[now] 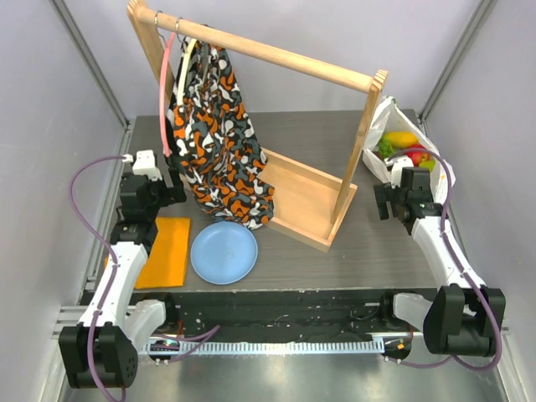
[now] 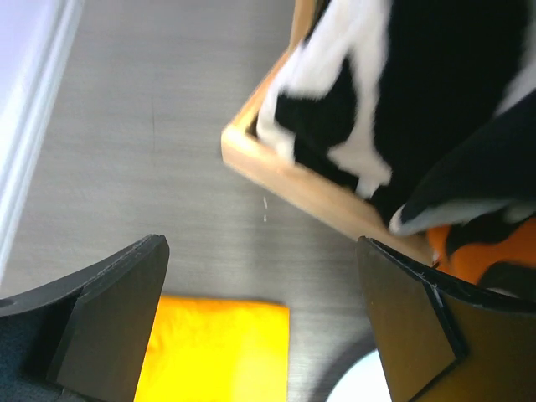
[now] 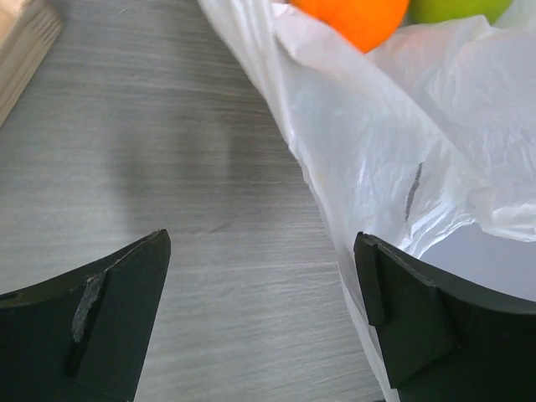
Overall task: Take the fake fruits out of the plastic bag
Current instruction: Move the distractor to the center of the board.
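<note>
The fake fruits (image 1: 402,142) lie heaped in the plastic bag (image 1: 374,161), just right of the wooden rack (image 1: 301,201) — straight ahead of my right gripper (image 1: 400,201), fingers spread at the bag's near edge. My left gripper (image 1: 163,182), also spread, sits left of the rack.

We see even, bright, diffuse light in the overhead view, with only soft shadows around the wooden rack (image 1: 306,201). In the left wrist view the patterned cloth (image 2: 419,109) at upper right is smeared with blur. In the right wrist view the plastic bag (image 3: 377,142) is sharp and nearly blown out white, and a faint shadow falls on the table (image 3: 167,167) at centre left.
</note>
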